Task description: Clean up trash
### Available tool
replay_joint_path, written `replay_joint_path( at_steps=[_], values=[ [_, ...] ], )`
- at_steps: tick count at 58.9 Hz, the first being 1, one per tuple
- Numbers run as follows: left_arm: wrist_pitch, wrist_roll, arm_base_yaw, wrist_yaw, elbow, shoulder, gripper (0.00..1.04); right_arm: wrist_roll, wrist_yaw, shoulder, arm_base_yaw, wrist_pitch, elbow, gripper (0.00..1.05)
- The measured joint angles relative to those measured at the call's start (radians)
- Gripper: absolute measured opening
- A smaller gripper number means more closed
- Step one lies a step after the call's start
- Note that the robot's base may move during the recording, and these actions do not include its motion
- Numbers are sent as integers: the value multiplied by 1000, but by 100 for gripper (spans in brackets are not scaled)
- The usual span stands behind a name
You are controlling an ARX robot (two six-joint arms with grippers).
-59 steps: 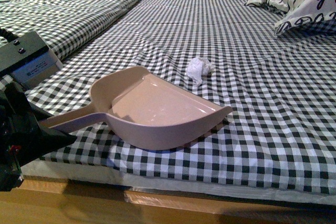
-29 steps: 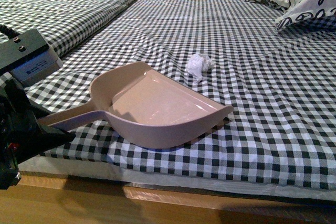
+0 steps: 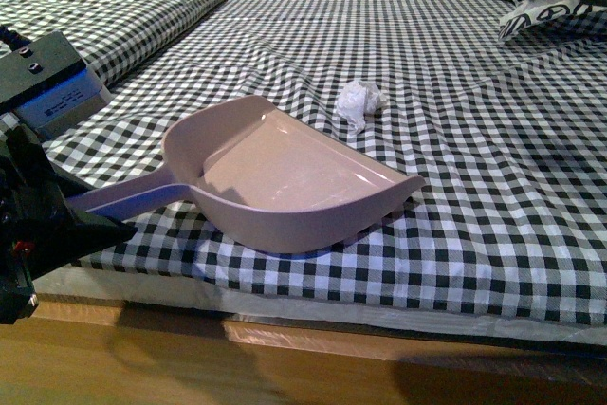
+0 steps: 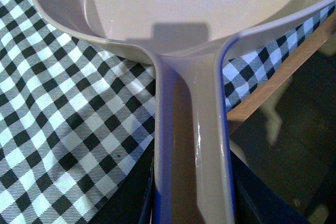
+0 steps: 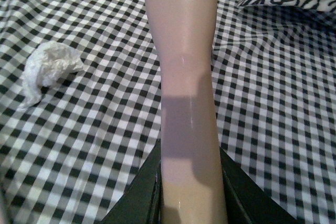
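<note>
Item, nearest: my left gripper (image 3: 100,220), at the wooden bed edge (image 3: 285,367). Its fingers (image 4: 144,208) are clamping either side of the handle of the dustpan (image 3: 285,177), closed tight on it, as the left wrist view is showing. Item: the dustpan itself, pinkish-beige and holding nothing, is lying on the checked sheet (image 3: 493,168) with its open lip facing away from me and to the right. Whether that lip is touching the cloth along its whole length I cannot tell. Item, just past the far end of the lip: the trash (image 3: 361,101), one small crumpled white wad, is sitting on the sheet near the pan but apart from it. Item: my right gripper (image 5: 191,195) is closed around a beige handle (image 5: 184,51) whose working end is lying out of view. In that wrist view the trash (image 5: 50,69) is showing off to one side of the handle, clear of it. Item, farthest: a patterned pillow (image 3: 555,16). Handling note, my own judgement: I am treating this as the sweep-in step. I am wanting the lip pressed flat into the soft sheet and turned to face the wad, so nothing is slipping underneath. The right-hand tool should be coming down behind the wad and drawing it in with one short, light stroke, since paper this light is liable to roll aside or catch on a crease.
</note>
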Motion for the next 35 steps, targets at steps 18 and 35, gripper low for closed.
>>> replay_joint_path(
  at_steps=[18, 35],
  values=[
    [0, 0, 0, 0, 0, 0, 27, -66, 35, 323, 2, -75, 294, 21],
    [0, 0, 0, 0, 0, 0, 27, -34, 12, 484, 16, -153, 383, 21]
  ],
)
